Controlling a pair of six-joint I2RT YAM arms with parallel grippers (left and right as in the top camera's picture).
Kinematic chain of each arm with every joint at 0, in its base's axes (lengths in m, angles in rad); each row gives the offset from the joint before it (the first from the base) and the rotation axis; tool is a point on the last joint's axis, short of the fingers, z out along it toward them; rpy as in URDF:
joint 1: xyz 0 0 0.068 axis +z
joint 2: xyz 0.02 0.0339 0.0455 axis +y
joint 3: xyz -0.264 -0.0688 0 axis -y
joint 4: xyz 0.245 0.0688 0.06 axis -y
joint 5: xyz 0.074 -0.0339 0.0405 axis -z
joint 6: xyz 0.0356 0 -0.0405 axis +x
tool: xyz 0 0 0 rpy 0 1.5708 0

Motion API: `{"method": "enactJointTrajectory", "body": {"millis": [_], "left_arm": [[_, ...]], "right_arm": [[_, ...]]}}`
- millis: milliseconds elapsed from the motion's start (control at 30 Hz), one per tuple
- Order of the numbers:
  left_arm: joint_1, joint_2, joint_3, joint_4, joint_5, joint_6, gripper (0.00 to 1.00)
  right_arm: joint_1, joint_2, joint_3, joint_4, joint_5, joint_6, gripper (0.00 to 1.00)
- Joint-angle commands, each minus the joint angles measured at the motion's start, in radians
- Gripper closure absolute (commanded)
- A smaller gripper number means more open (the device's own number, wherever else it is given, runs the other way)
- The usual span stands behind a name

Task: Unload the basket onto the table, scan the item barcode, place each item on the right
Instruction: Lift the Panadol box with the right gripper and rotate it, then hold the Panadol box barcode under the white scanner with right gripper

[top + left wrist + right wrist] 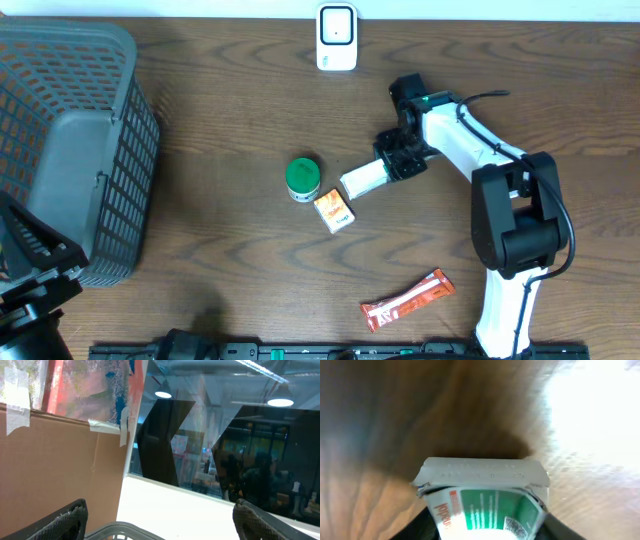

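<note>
No word can be read with certainty. On the white and green packet (485,510), red lettering is printed sideways but is blurred. White fine print on its green panel is too small to read, and a small square code (515,525) is seen beside it. Faint embossed characters on its sealed edge (482,472) stay illegible. Print on the orange packet (334,211) and the red wrapper (408,300) cannot be made out.
</note>
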Motion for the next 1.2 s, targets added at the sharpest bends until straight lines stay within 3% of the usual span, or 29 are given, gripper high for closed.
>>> {"method": "enactJointTrajectory", "body": {"millis": [0,433,633,967,1167], "left_arm": [[0.006,-0.005,-0.007,0.008,-0.001,-0.007,0.09],[0.006,-0.005,-0.01,0.008,-0.001,-0.007,0.09],[0.006,-0.005,-0.032,0.027,-0.001,-0.007,0.09],[0.006,-0.005,-0.034,0.031,-0.001,-0.007,0.09],[0.006,-0.005,-0.034,0.031,-0.001,-0.01,0.09]], "right_arm": [[0.009,0.018,0.008,0.017,0.003,-0.048,0.66],[0.004,-0.011,0.008,0.077,-0.114,-0.138,0.84],[0.002,-0.123,0.008,0.023,-0.108,-0.123,0.95],[0.003,-0.453,0.008,-0.259,0.112,0.031,0.94],[0.003,-0.551,0.008,-0.454,0.108,0.115,0.83]]}}
